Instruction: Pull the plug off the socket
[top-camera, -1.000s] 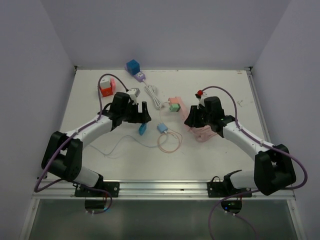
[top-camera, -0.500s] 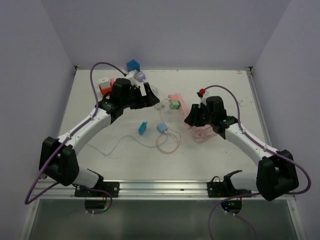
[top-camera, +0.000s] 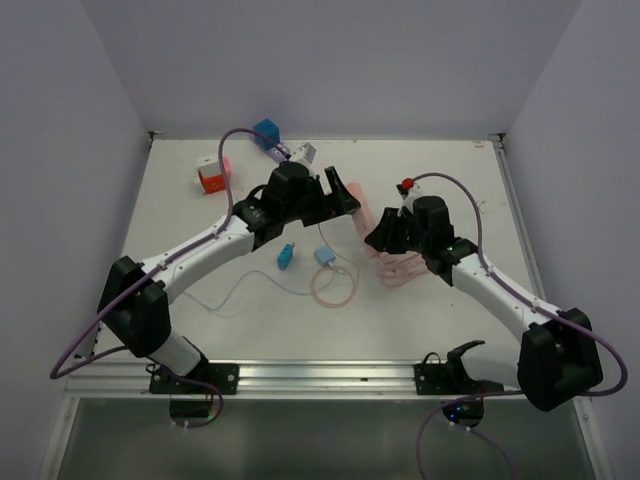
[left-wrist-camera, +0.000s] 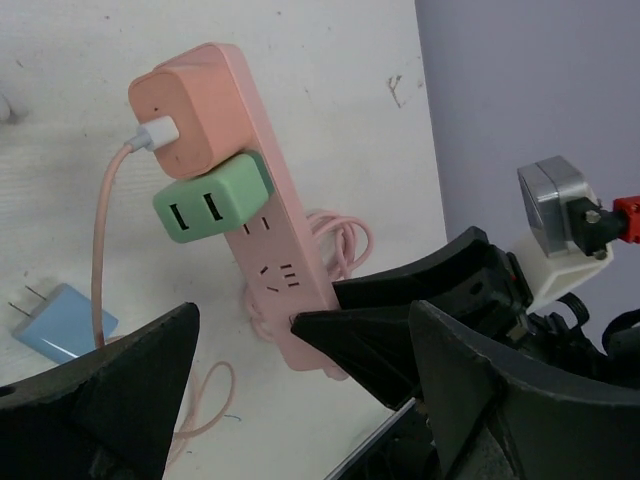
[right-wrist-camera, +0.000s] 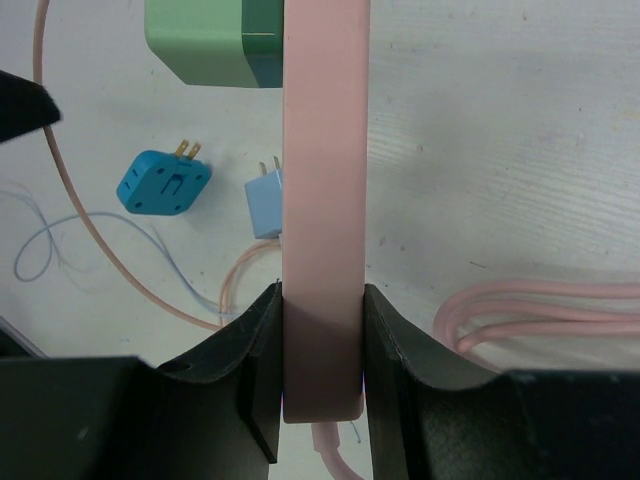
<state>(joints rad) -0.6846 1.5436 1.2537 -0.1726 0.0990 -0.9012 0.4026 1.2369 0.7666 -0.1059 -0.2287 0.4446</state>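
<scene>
Though not yet gripped, found green plug (left-wrist-camera: 210, 205) in socket strip (left-wrist-camera: 283, 268) just ahead of left hand (left-wrist-camera: 300, 320) — spread wide. Found strip clamped in right hand (right-wrist-camera: 322, 300). Judged rigid, light, smooth — advise pinching flat sides.

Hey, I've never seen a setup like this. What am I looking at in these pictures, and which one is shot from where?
These are two robot arms bolted to a white table. The wide picture looks down from above. The other two come from small cameras on each wrist. The right pincer is shut on a long pink plastic power strip. A green square charger and a pink square charger are plugged into it. The left pincer hangs open near them, holding nothing. A loose teal plug and a pale blue plug lie on the table.
</scene>
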